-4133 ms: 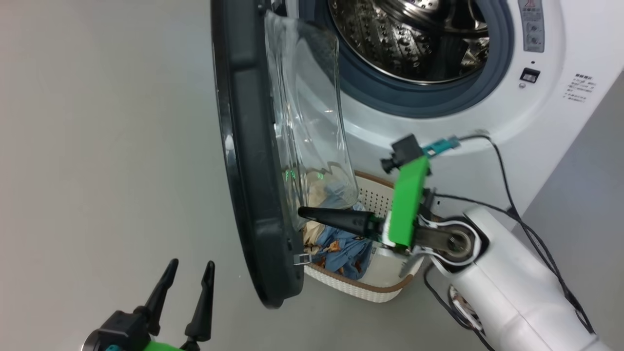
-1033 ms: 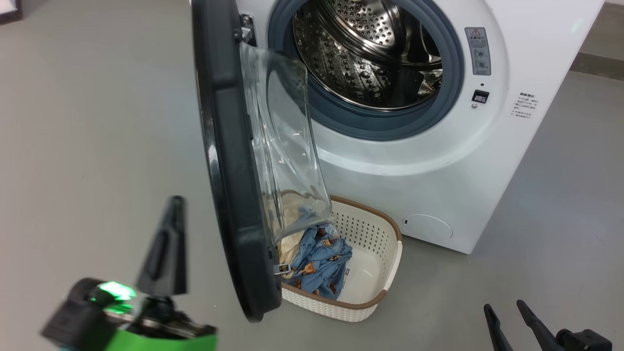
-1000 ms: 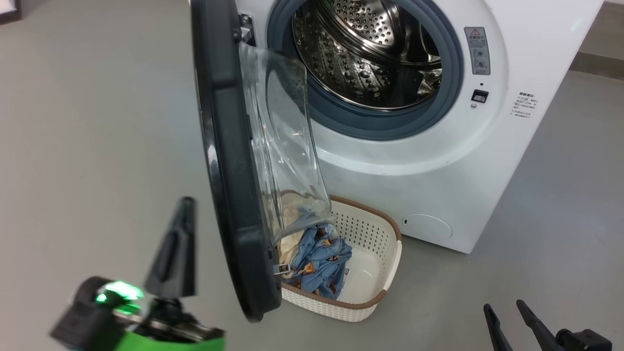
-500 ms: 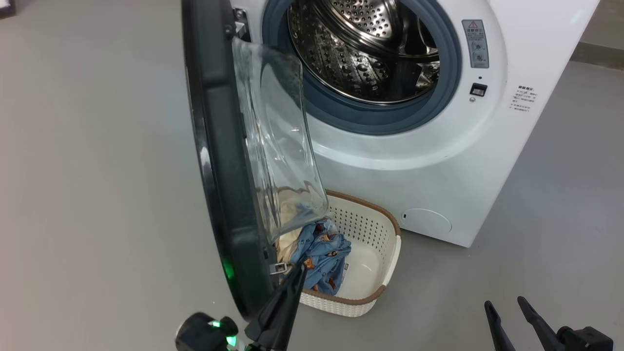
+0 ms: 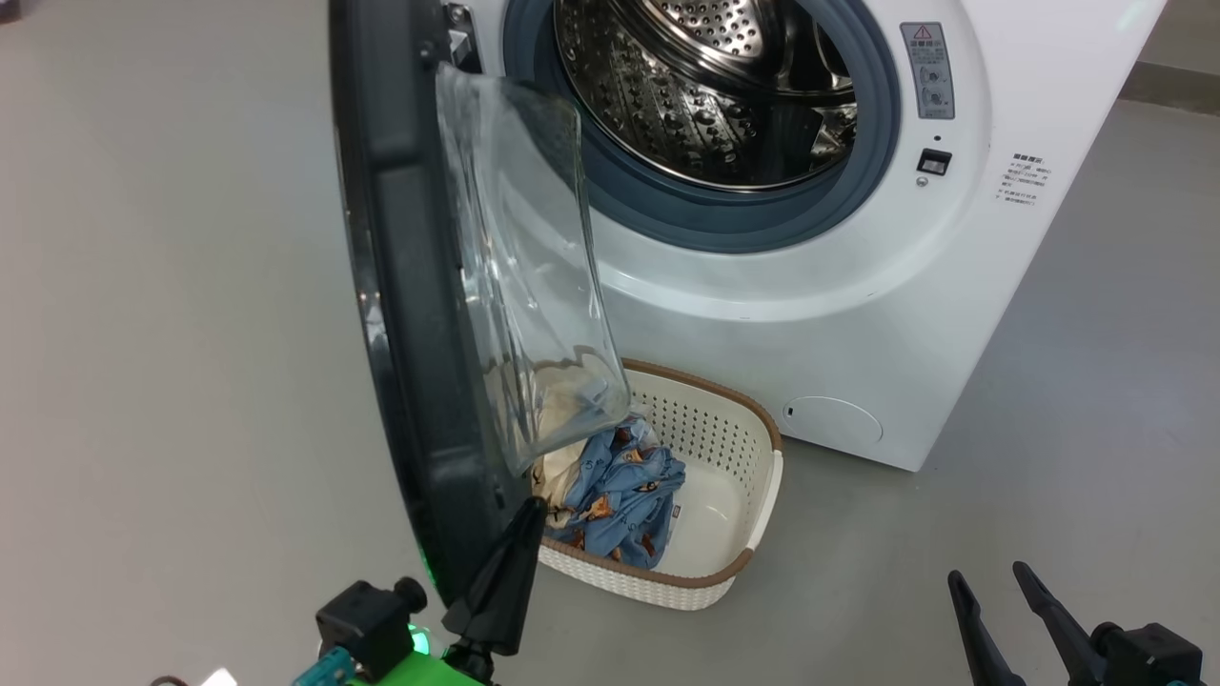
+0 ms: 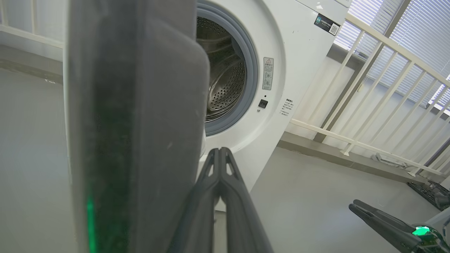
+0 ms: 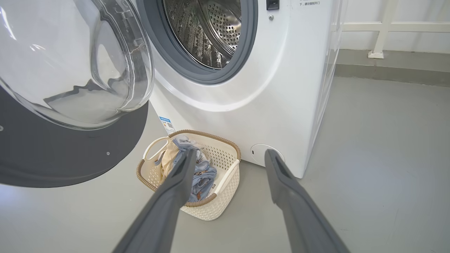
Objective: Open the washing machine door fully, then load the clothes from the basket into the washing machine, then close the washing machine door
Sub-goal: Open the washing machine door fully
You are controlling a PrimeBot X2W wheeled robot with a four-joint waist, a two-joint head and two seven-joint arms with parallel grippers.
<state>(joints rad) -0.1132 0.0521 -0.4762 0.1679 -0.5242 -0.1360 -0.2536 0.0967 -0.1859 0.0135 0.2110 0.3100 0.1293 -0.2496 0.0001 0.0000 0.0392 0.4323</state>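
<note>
- Washing machine door (image 5: 400,286) stands open, swung out from the left side of the washing machine (image 5: 858,333). From my head I see its black rim almost edge-on, and the clear glass bowl bulges toward the machine.
- My left claw (image 5: 527,510) is clenched, the two fingers pressed together with nothing between them. Its tip is at the low inner edge of the door, just beside the rim. If it really touches the rim, I cannot tell.
- My right claw (image 5: 986,574) is released, fingers wide apart and empty. It is low on my right side over the grey floor (image 5: 143,381), well apart from the machine.
- The basket (image 5: 667,591) sits on the floor in front of the machine, partly under the glass bowl of the door.
- The clothes (image 5: 620,495) lie heaped in the basket on the side near the door: blue printed pieces with a cream piece beside them. The other side shows bare bottom.
- The steel drum (image 5: 705,95) is uncovered behind the grey gasket.
</note>
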